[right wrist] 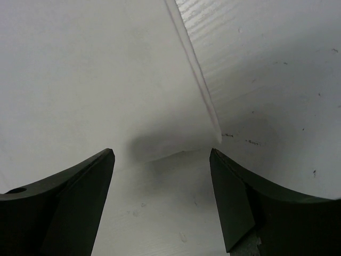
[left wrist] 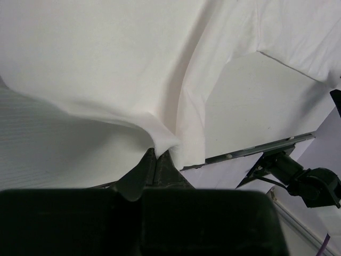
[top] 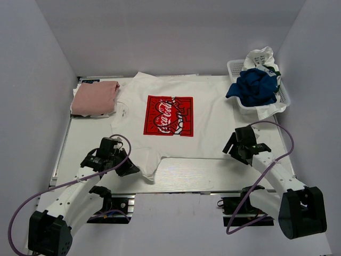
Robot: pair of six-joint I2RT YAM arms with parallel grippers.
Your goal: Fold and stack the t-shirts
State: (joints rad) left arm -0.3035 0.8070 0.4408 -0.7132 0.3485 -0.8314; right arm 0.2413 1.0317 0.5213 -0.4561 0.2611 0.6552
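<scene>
White shirt (top: 208, 128): spread flat, red print up, between the two grippers.
Left gripper (left wrist: 157, 156): fingers pressed together — pinching the shirt's near-left edge.
Right gripper (right wrist: 162, 154): fingers spread — the shirt's near-right corner lies between them, apart from both.

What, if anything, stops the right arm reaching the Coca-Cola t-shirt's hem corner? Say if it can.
Likely yes: its jaws stand open over that corner of the Coca-Cola t-shirt, nothing between.

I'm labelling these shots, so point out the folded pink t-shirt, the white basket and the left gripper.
folded pink t-shirt (top: 95, 98), top view, middle of its upper face.
white basket (top: 233, 66), top view, far left corner of its rim.
left gripper (left wrist: 156, 154), left wrist view, between its shut fingertips pinching the white t-shirt (left wrist: 106, 69).
</scene>
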